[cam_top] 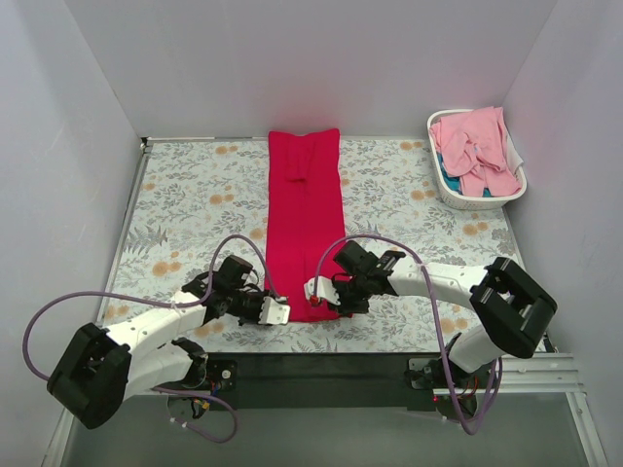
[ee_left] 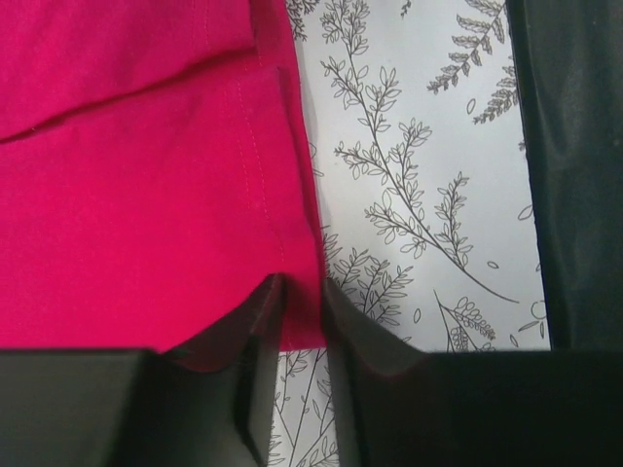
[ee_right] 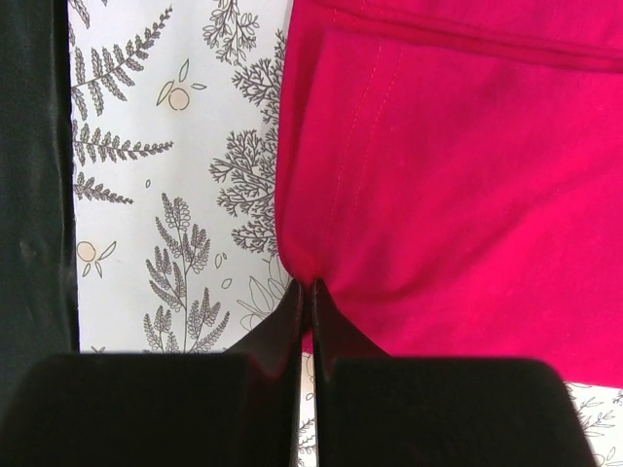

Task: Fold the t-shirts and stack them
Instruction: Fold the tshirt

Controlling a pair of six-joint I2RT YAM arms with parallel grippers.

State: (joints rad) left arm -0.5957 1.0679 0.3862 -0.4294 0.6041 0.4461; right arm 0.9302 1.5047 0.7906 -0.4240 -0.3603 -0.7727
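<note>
The crimson red t-shirt lies folded into a long narrow strip down the middle of the table. My left gripper is at its near left corner. In the left wrist view the jaws stand a little apart, with the flat corner hem of the red t-shirt between them. My right gripper is at the near right corner. In the right wrist view it is shut on a puckered edge of the red t-shirt. Pale pink t-shirts lie heaped in the basket.
The white plastic laundry basket stands at the far right corner against the wall. The floral tablecloth covers the table. White walls close in the left, back and right sides. A black strip runs along the table's near edge.
</note>
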